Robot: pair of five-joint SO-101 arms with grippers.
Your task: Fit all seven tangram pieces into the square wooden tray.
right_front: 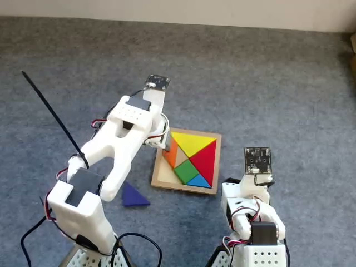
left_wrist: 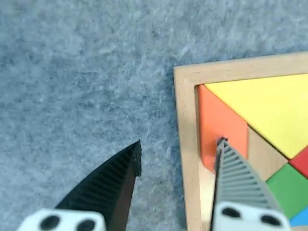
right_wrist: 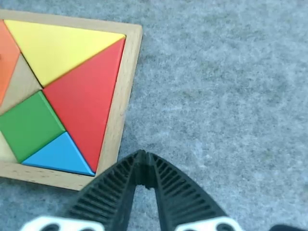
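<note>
Five pieces sit in the tray [right_front: 218,150], mid-frame, with bare gaps left. A dark blue triangle [right_front: 133,196] lies on the carpet, lower left. The left gripper [left_wrist: 179,143] is spread over the orange piece [left_wrist: 219,122]; the right gripper [right_wrist: 143,156] is closed and empty.

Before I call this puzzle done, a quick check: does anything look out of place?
Yes: a dark blue triangle lies on the carpet outside the wooden tray, just off one corner, and bare wood shows among the pieces inside.

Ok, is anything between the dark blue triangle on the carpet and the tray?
Nothing visible: only bare carpet separates the dark blue triangle from the tray. The left gripper straddles the tray's rim, open.
</note>
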